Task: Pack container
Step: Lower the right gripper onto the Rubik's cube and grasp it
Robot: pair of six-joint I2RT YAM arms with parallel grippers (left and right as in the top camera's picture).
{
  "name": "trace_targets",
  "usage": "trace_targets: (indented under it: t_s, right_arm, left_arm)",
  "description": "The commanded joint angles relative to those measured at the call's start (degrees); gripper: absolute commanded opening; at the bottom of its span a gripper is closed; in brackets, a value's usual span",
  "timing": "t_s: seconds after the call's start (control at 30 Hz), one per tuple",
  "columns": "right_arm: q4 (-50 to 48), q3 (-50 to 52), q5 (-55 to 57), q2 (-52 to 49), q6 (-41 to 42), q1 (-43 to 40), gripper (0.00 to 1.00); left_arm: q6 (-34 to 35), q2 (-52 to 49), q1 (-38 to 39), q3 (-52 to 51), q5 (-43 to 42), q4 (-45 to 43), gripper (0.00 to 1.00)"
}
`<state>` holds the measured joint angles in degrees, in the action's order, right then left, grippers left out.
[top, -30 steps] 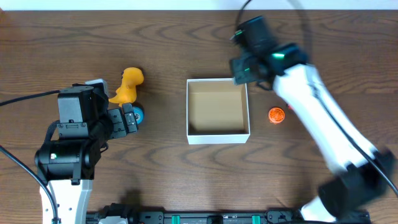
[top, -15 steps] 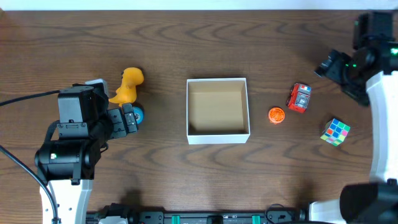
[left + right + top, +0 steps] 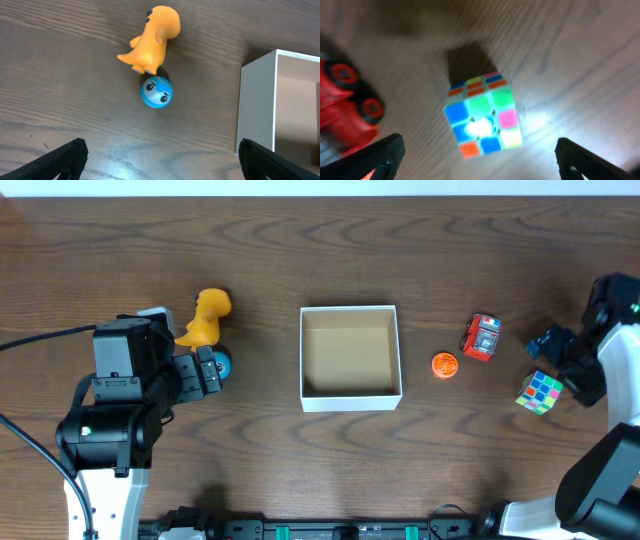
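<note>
Blue ball (image 3: 157, 93) (printed face) by orange dinosaur (image 3: 150, 42)

I worked over a dark brown table (image 3: 300, 240) whose wavy wood grain filled nearly all I saw. A pale strip (image 3: 300, 186) ran beyond its far edge, and a black rail (image 3: 330, 530) with green fittings lined the near edge. A patch of glare (image 3: 125, 152) whitened the wood.

Dark wood table (image 3: 300, 240), toys on both sides of the container (image 3: 351, 399).
Left of the container sit an orange dinosaur (image 3: 206, 317) and a blue ball (image 3: 221, 363), close together. Right of it lie an orange disc (image 3: 445, 365) nearest, a red car (image 3: 482, 337) just beyond, and a cube (image 3: 540, 391) farthest out.
</note>
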<state>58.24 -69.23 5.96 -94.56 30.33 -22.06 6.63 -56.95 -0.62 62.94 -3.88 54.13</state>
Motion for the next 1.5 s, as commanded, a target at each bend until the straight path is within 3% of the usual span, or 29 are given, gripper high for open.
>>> trace_targets:
  t_s: [0.0,0.6,0.77,0.97,1.23,1.47]
  right_arm:
    - [-4.1,4.6,-0.9,-0.3,-4.7,-0.9,0.99]
    - [-20.5,17.0,-3.0,-0.3,-11.1,-0.9,0.99]
    - [-21.8,18.4,-3.0,-0.3,-11.5,-0.9,0.92]
    - [-22.1,18.4,-3.0,-0.3,-11.5,-0.9,0.66]
    - [-22.1,18.4,-3.0,-0.3,-11.5,-0.9,0.5]
    - [-22.8,18.3,-4.1,-0.2,-11.5,-0.8,0.21]
  left_arm:
    - [-0.4,0.0,0.2,1.2,0.7,0.3,0.98]
    - [-0.4,0.0,0.2,1.2,0.7,0.3,0.98]
    - [-0.4,0.0,0.2,1.2,0.7,0.3,0.98]
    - [-0.3,0.0,0.2,1.2,0.7,0.3,0.98]
    - [-0.3,0.0,0.2,1.2,0.7,0.3,0.98]
    - [-0.3,0.0,0.2,1.2,0.7,0.3,0.98]
